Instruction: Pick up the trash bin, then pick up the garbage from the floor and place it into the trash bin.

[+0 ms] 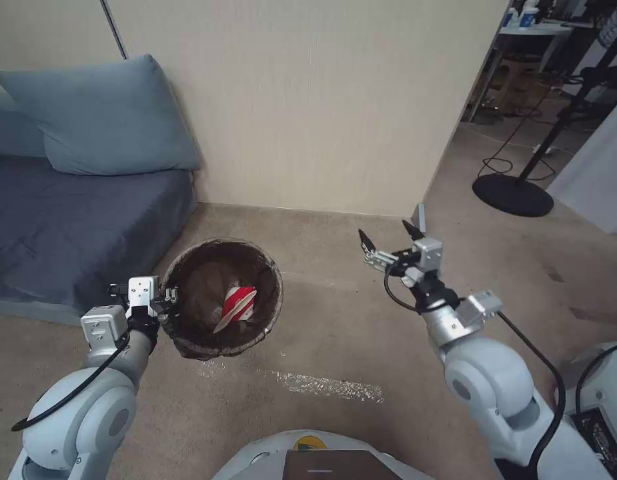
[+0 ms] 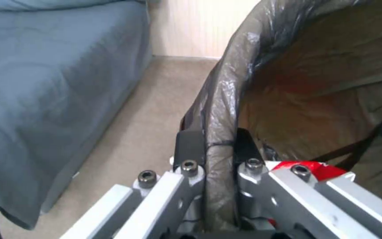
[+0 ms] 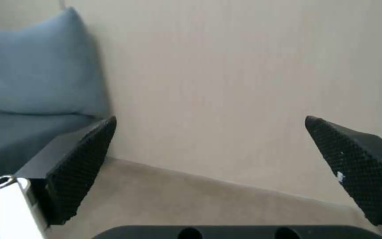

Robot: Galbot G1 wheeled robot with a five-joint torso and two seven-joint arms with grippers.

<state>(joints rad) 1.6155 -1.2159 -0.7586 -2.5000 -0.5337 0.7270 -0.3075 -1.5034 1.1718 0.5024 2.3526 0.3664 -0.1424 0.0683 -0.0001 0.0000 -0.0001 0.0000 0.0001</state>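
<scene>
Head view, beige carpet point(image 1: 361, 320), left gripper point(image 1: 169, 301) pinching trash bin point(image 1: 268, 313) rim (right gripper point(image 1: 388, 241) agape)

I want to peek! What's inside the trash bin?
A red-and-white crumpled carton lies inside the trash bin, on the dark bag lining. Anything beneath the carton is hidden.

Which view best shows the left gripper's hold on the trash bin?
Left wrist view: the left gripper pinches the bagged rim of the trash bin up close. Head view shows that grip small; right wrist view faces the wall.
</scene>
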